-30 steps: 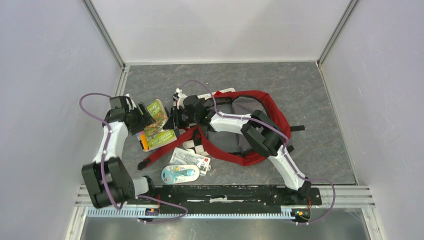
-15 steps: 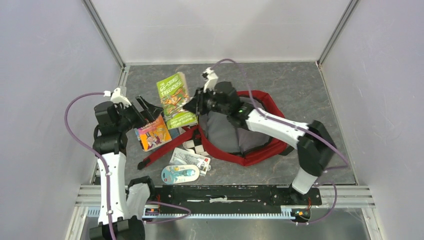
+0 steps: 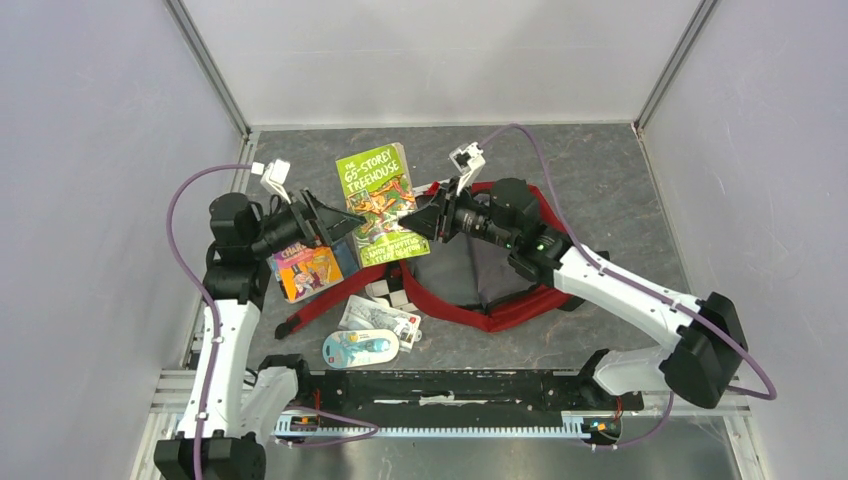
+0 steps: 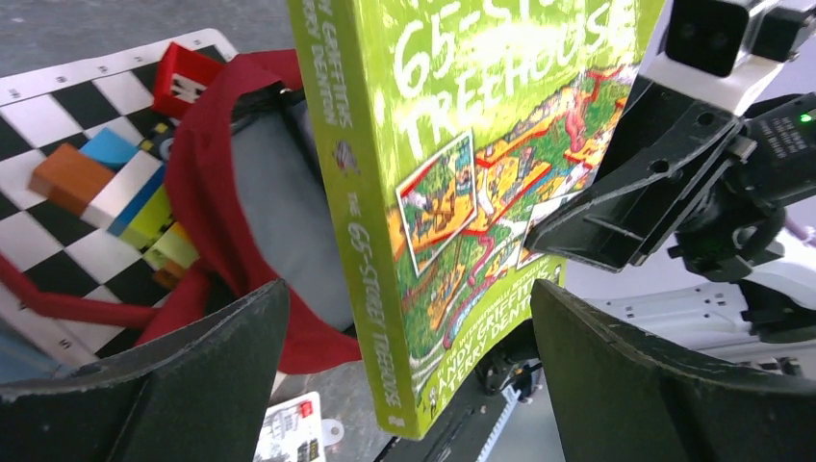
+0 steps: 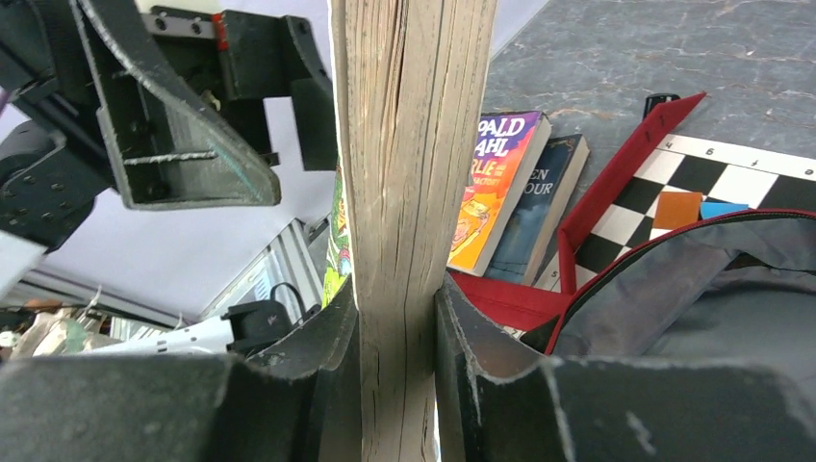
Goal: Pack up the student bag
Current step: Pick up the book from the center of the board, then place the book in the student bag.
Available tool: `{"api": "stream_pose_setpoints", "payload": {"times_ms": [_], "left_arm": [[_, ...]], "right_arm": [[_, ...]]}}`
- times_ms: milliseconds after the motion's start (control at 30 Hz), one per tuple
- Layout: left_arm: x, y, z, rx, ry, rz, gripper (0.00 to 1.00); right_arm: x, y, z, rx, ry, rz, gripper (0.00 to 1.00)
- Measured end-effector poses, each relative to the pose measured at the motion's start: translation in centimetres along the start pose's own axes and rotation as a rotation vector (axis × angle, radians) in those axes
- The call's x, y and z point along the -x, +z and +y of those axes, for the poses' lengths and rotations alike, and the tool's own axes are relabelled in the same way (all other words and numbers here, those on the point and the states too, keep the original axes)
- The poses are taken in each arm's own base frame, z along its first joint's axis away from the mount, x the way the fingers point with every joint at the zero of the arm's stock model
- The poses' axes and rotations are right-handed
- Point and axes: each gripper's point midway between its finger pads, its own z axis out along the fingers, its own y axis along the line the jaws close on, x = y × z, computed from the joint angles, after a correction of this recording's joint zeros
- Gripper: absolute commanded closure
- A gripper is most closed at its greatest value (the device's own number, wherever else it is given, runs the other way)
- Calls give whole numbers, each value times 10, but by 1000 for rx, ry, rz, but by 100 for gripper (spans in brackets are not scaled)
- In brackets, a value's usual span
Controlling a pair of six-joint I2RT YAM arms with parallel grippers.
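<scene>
The right end effector [image 3: 412,214] pinches the green book [image 3: 378,200] by its page edge and holds it up at the left side of the bag [image 3: 490,322]. The left end effector [image 3: 335,222] is spread wide, just left of the book. The red bag lies open in the middle of the tabletop [image 3: 620,180].

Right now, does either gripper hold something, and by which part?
The right gripper holds the green paperback book by its open page edge, opposite the spine, one finger on each cover. The wide-open left gripper holds nothing.
</scene>
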Motion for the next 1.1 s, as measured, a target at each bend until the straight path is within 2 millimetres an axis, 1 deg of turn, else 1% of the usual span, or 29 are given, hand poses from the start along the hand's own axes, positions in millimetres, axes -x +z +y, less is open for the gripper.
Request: {"api": "stream_pose_setpoints", "payload": {"times_ms": [100, 233, 433, 500, 633, 667, 700, 733, 800, 833, 900, 933, 967, 1000, 1033, 1100], "left_arm": [[0, 4, -9, -50, -19, -4, 0], [1, 7, -17, -92, -52, -16, 4], [-4, 12, -26, -143, -96, -14, 9], [-8, 14, -34, -183, -103, -3, 15], [-15, 17, -48, -269, -133, 22, 51], [-15, 17, -51, -286, -141, 28, 59], [-15, 17, -53, -299, -145, 31, 67], [-15, 17, -55, -308, -143, 33, 76], [-15, 16, -58, -318, -142, 30, 91], [-15, 15, -58, -315, -145, 31, 96], [-19, 15, -56, -300, -148, 41, 98], [-22, 15, -55, -293, -147, 48, 98], [-24, 14, -51, -269, -149, 50, 98], [-26, 14, -47, -247, -147, 50, 98], [-29, 14, -41, -210, -150, 50, 98], [-35, 15, -28, -143, -153, 51, 98]], "right_arm": [[-2, -10, 8, 28, -5, 2, 100], [-1, -19, 14, 49, -9, -2, 100], [6, -25, 30, 103, -15, -24, 100], [5, -24, 36, 125, -17, -24, 100], [3, -24, 44, 151, -21, -21, 100], [1, -24, 45, 152, -24, -17, 96], [-1, -23, 43, 142, -28, -10, 85], [-3, -22, 40, 130, -33, -7, 77], [-4, -22, 33, 100, -46, -5, 63], [-4, -22, 31, 88, -58, -7, 52], [-5, -24, 26, 51, -92, -7, 28], [-7, -27, 20, 14, -111, 1, 16], [-7, -31, 11, -30, -135, 3, 9], [-5, -36, 3, -77, -157, 1, 4], [-3, -41, -6, -119, -178, 0, 2], [4, -57, -26, -223, -224, -5, 2]]}}
